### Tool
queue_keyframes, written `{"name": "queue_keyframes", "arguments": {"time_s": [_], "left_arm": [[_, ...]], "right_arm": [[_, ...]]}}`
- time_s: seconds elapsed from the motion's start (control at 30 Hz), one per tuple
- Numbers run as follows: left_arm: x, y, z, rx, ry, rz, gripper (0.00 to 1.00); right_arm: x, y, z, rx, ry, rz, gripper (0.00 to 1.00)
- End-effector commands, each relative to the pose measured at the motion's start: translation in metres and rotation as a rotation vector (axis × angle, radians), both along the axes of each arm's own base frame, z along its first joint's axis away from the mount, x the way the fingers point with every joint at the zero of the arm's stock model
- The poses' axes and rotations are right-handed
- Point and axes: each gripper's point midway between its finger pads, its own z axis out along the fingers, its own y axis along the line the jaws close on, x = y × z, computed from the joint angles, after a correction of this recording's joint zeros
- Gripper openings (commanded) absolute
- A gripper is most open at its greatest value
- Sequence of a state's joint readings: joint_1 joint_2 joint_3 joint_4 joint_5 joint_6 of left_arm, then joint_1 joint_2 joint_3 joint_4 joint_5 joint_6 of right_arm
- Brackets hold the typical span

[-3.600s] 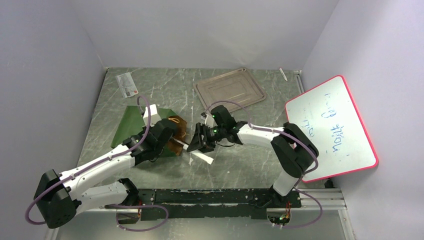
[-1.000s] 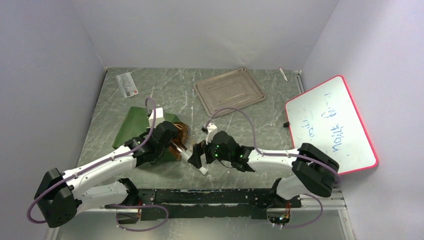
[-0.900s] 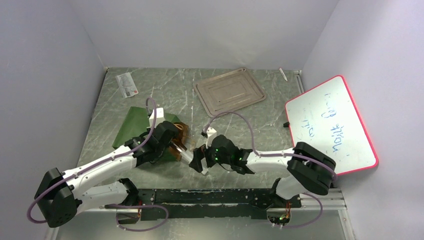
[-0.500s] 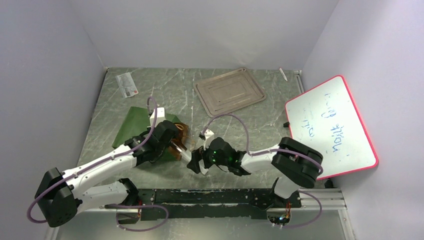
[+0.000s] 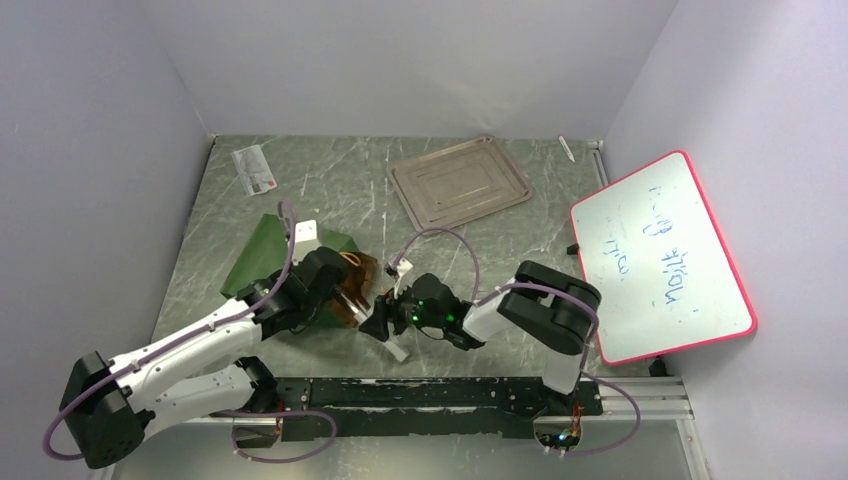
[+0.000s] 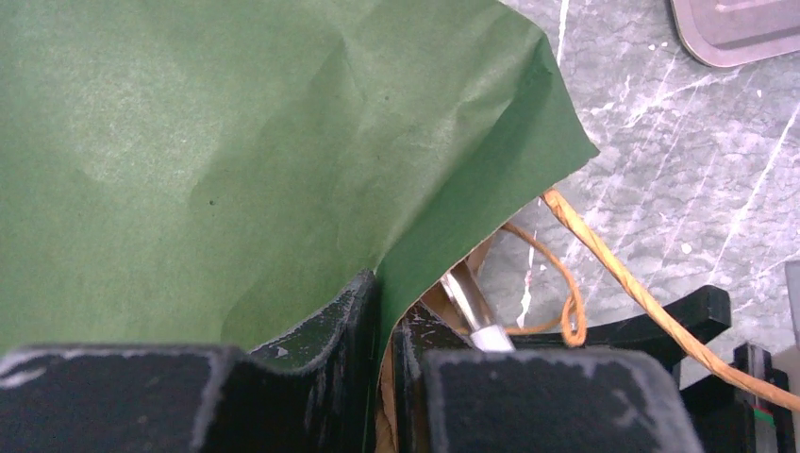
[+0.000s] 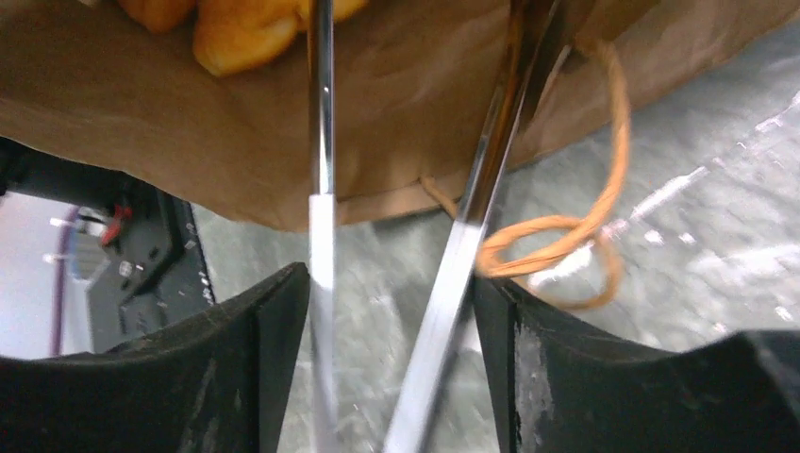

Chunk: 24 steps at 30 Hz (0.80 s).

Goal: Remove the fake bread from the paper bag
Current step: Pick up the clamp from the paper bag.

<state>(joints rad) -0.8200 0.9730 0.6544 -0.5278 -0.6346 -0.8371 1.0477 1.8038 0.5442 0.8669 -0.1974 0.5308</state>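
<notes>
Far out beyond your left gripper (image 5: 333, 284), toward the table's (image 5: 330, 185) back-left corner, lies a small card (image 5: 253, 168) with a red mark; its print is too small to read. The left gripper's jaws are pressed together on the green edge of the paper bag (image 5: 262, 255). The bag lies on its side, spreading away from that pinch, with its brown-lined mouth turned toward your right gripper (image 5: 383, 318). A tan cord handle (image 6: 618, 274) loops out just right of the pinch.

The fake bread (image 7: 241, 33) is inside the bag: golden pieces show just left of the left arm of the metal tongs (image 7: 322, 142), past the bag's brown lip. Your right gripper's jaws stand wide, one finger against each arm of the tongs. The two tong arms are apart and reach into the bag's mouth.

Beyond the right gripper lies the grey tray (image 5: 460, 183). Well off to its right is a red-framed whiteboard (image 5: 660, 255) with blue handwriting you cannot make out.
</notes>
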Motion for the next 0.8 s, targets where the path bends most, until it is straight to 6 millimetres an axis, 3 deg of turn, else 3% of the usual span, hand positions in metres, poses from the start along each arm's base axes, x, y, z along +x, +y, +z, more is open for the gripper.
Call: {"name": "queue_keyframes", "arguments": {"time_s": [0.0,0.13,0.27,0.33,0.43,0.57,0.77], "left_arm": [[-0.011,0.006,-0.006,-0.032,0.023,0.026,0.07],[-0.013,0.008,-0.01,-0.039,0.026,0.037,0.07],[-0.011,0.006,-0.013,-0.033,0.03,0.037,0.07],[-0.009,0.004,-0.014,-0.033,0.032,0.036,0.07],[-0.007,0.001,-0.014,-0.034,0.032,0.034,0.07],[-0.002,-0.003,-0.009,-0.034,0.022,0.034,0.07],[0.005,-0.004,-0.001,-0.02,0.006,0.052,0.07]], "right_arm": [[-0.04,-0.035,-0.075,-0.196,0.201,0.061,0.59],[-0.047,-0.038,-0.085,-0.205,0.241,0.077,0.4],[-0.05,-0.037,-0.085,-0.204,0.254,0.091,0.18],[-0.05,-0.035,-0.079,-0.197,0.25,0.093,0.12],[-0.049,-0.033,-0.07,-0.195,0.251,0.096,0.11],[-0.048,-0.032,-0.054,-0.202,0.248,0.1,0.0],[-0.039,-0.034,-0.02,-0.273,0.216,0.085,0.0]]}}
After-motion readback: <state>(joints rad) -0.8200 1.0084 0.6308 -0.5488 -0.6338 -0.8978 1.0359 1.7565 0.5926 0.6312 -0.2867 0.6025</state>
